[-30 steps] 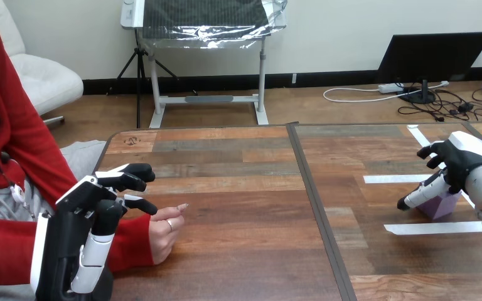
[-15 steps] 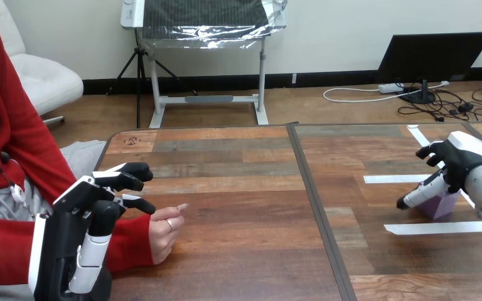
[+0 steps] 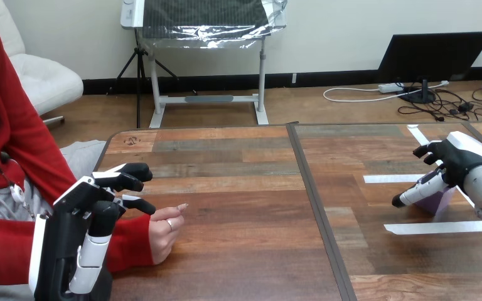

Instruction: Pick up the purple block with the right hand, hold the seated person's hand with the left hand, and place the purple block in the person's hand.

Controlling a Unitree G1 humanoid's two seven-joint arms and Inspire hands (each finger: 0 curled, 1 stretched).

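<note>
Where the block (image 3: 441, 202) is sitting: at the far right of the table (image 3: 238, 188), with its purple lower part showing and its top being covered by the right robot hand.
Block and tape: the block is lying between two white tape strips, one (image 3: 386, 179) running across behind it and one (image 3: 433, 227) running across in front of it. It is sitting near both. Whether its base is resting flat on the wood I cannot tell.
Right robot hand (image 3: 457, 161): it is reaching in from the right edge and hanging directly over the block. Whether it is gripping the block or only lying against it I cannot tell.
Left robot hand (image 3: 81, 213): it is hovering at the table's near left. Its fingers (image 3: 132, 170) are pointing right, loosely bent and spread, and closing on nothing.
Person's hand (image 3: 163, 233): it is resting on the table just right of the left robot hand, loosely curled and holding nothing.
Sleeve (image 3: 132, 243): the red cuff is passing behind the left robot hand. Whether the two are touching I cannot tell.
Seam (image 3: 317, 207): this dark line is running down the table between the two robot hands, which are staying well apart, with the person's hand lying left of it and the block right of it.
</note>
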